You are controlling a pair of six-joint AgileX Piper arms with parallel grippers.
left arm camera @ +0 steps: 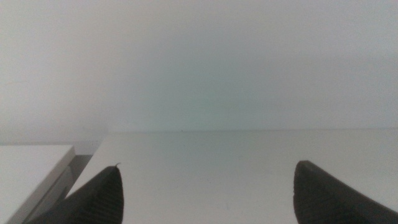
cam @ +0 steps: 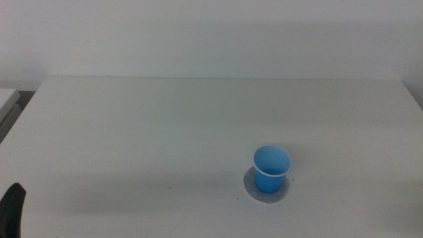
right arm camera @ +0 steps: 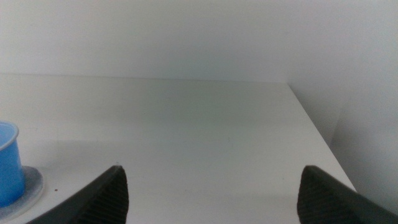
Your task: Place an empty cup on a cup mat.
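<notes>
1. The blue cup [cam: 271,169] stands upright on the grey cup mat [cam: 251,187], mouth up and showing only its blue inside; the mat's pale edge peeks out around the cup's base.
2. Cup and mat sit on the white tabletop [cam: 165,125], right of centre and toward the near edge in the middle view.
3. The left gripper [left arm camera: 205,193] waits well above the near left of the tabletop; only a dark tip of it shows at the bottom left corner of the middle view. Its jaws are spread wide with bare tabletop between them.
4. The right gripper [right arm camera: 211,193] is out of the middle view. Its jaws are also wide apart and hold nothing.
5. In the right wrist view the cup [right arm camera: 7,163] and the mat [right arm camera: 31,183] appear at the picture's edge, well clear of that gripper's jaws.
</notes>
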